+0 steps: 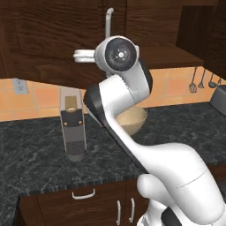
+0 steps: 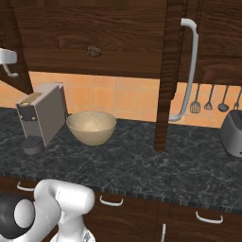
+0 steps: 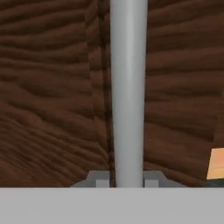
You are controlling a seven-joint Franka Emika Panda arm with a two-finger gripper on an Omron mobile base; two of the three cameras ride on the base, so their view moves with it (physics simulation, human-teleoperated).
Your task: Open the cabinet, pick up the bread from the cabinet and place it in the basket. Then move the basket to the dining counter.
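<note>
Both doors of the dark wood cabinet (image 2: 94, 28) stand open. The right door (image 2: 165, 71) is edge-on, its long silver handle (image 2: 190, 71) free. My gripper (image 3: 127, 181) is shut on the left door's silver bar handle (image 3: 127, 87), one fingertip on each side of it; the hand (image 2: 7, 57) sits at the far left edge. The same handle (image 1: 109, 24) rises above my wrist. Small brown bread (image 2: 93, 51) lies on the cabinet's shelf. The round tan basket (image 2: 91, 126) stands on the black worktop under the cabinet, half hidden by my arm in the left base view (image 1: 134, 121). The dining counter is out of view.
A tall grey-and-black coffee machine (image 2: 40, 116) stands left of the basket on the black granite worktop (image 2: 142, 165). A grey toaster (image 2: 232, 132) sits at the far right, and utensils (image 2: 208, 101) hang on the tiled wall. Low cabinets with curved handles (image 1: 84, 194) run below.
</note>
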